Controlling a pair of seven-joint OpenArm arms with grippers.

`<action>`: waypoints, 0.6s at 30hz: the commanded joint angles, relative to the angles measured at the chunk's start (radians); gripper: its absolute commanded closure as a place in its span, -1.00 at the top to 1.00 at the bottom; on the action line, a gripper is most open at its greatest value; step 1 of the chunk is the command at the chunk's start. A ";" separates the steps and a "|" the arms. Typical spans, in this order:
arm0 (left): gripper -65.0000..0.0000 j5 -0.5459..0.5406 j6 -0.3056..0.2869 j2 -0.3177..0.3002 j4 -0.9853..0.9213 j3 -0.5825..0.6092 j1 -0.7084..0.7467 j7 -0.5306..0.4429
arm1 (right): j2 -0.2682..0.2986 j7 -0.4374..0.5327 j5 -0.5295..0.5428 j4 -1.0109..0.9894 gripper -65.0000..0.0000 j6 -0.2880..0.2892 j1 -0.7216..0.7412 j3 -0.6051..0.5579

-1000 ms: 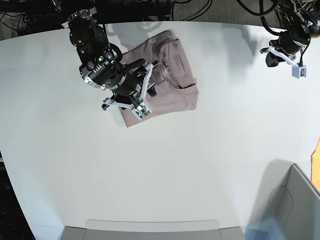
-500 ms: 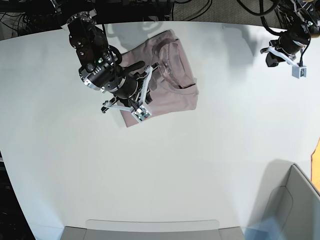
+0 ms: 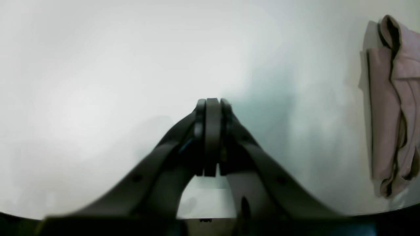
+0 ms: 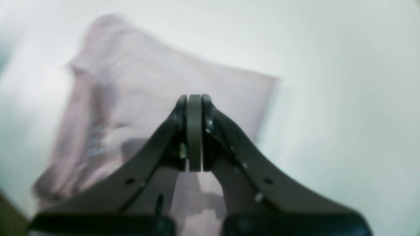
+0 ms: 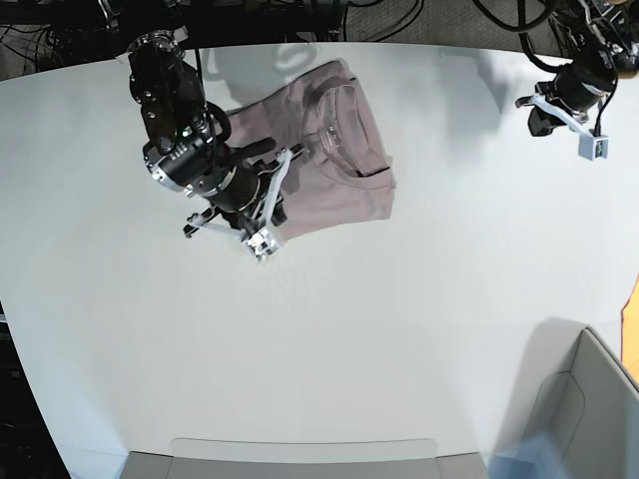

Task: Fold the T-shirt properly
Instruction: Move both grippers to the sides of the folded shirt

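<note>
Two pincers, both pressed together and holding nothing. Our right pincer (image 4: 194, 98) hangs over the near edge of the T-shirt (image 5: 329, 160), which lies folded into a compact bundle at the far side of the table (image 5: 399, 329). Our left pincer (image 3: 212, 101) sits well apart, the cloth off to its side. We judge the right arm nearer for any tidying.

Bright even light, soft shadows, blurred right wrist view, fisheye edges
</note>
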 commanded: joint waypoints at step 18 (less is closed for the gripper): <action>-1.00 -0.025 -0.006 -0.150 0.112 0.282 -0.001 -0.062 | 0.113 0.008 0.004 0.013 -1.00 -0.001 0.013 0.151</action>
